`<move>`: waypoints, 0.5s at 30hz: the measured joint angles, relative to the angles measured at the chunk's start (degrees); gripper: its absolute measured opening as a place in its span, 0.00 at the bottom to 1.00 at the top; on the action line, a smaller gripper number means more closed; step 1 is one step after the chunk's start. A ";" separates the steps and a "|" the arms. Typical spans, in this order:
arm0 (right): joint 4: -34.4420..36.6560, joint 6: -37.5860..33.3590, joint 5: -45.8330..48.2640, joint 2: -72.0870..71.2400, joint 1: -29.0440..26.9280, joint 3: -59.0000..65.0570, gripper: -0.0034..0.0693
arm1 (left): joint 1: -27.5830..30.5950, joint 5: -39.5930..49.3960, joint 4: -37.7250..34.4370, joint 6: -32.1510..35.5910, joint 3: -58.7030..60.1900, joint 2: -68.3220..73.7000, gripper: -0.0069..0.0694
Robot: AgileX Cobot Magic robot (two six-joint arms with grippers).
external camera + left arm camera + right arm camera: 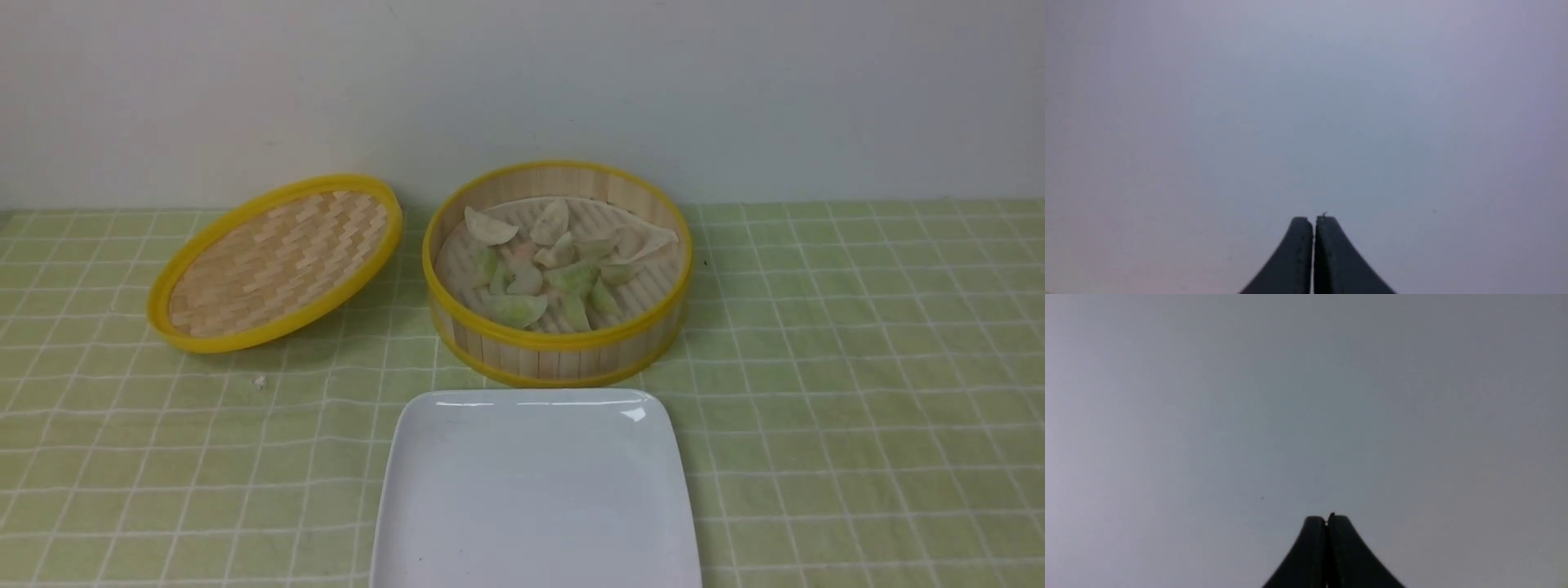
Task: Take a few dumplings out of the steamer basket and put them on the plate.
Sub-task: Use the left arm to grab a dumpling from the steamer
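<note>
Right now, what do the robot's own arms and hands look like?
Only the tips show, in the wrist views. The left hand has two matte dark grey fingers with rounded tips, flaring wider toward the base. The right hand looks the same, slightly darker. No cables, markings or arm links are visible; the front view shows no arm.

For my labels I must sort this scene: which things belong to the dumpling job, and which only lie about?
For the job: dumplings, steamer basket, plate.
Just lying about: tilted woven lid, small white crumb, green checked cloth.
</note>
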 joint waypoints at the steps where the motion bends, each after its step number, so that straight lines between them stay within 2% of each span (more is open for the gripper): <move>1: -2.59 0.00 5.86 2.96 0.18 -5.47 0.03 | 0.00 6.33 2.73 0.00 -4.91 3.92 0.08; 5: -7.07 -2.77 22.12 14.26 0.23 -18.46 0.03 | 0.00 28.44 6.88 1.27 -19.57 17.14 0.08; 6: -7.25 -3.58 25.22 15.70 0.23 -19.81 0.03 | 0.00 31.00 6.93 1.71 -21.09 19.73 0.08; 8: -7.32 -10.52 38.19 25.19 0.23 -27.83 0.03 | 0.00 46.63 5.93 5.23 -30.02 31.10 0.08; 9: -7.09 -11.10 40.38 25.92 0.23 -28.39 0.03 | 0.00 47.66 5.78 5.58 -31.19 31.98 0.08; 11: -4.71 -18.28 54.07 34.81 0.23 -35.01 0.03 | 0.00 57.84 2.98 10.53 -37.51 42.83 0.08; 12: -3.32 -20.70 58.53 37.90 0.23 -37.09 0.03 | 0.00 60.21 1.60 12.73 -39.44 46.75 0.08; 15: 0.63 -26.21 66.06 44.44 0.23 -41.29 0.03 | 0.00 63.50 -3.04 19.16 -43.68 56.60 0.08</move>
